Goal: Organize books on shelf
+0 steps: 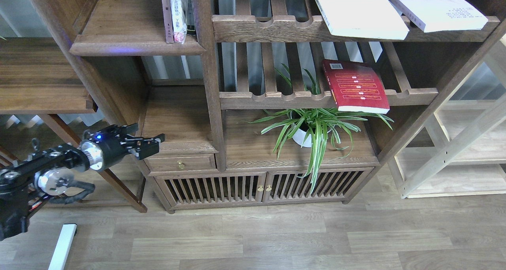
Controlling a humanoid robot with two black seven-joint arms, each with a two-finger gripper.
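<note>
**Left arm raised beside the cabinet, books lying on the racks**

Nearest you, the wood-plank floor point(276, 238) ran across the bottom of the view, with a white bar point(62, 246) lying on it at lower left. Just above that, your left gripper point(152, 141) hung in front of the small drawer point(180, 163), its fingers pointing right; from this side-on angle you could not tell whether they were apart or together, and nothing was seen between them. Your right arm was out of view.

Further in, a spider plant point(316, 131) in a white pot stood on the cabinet top above the slatted doors point(257, 189). Over it, the red book point(354, 86) lay flat on the lower slatted rack point(276, 98), its lower edge hanging past the front rail.

Farthest, the white book point(355, 11) and the lavender-white book point(435, 5) lay side by side on the upper slatted rack point(257, 27), both overhanging its rail. To their left, the shelf point(134, 44) held only a few thin upright books point(176, 13) at its right end, against the post.
</note>
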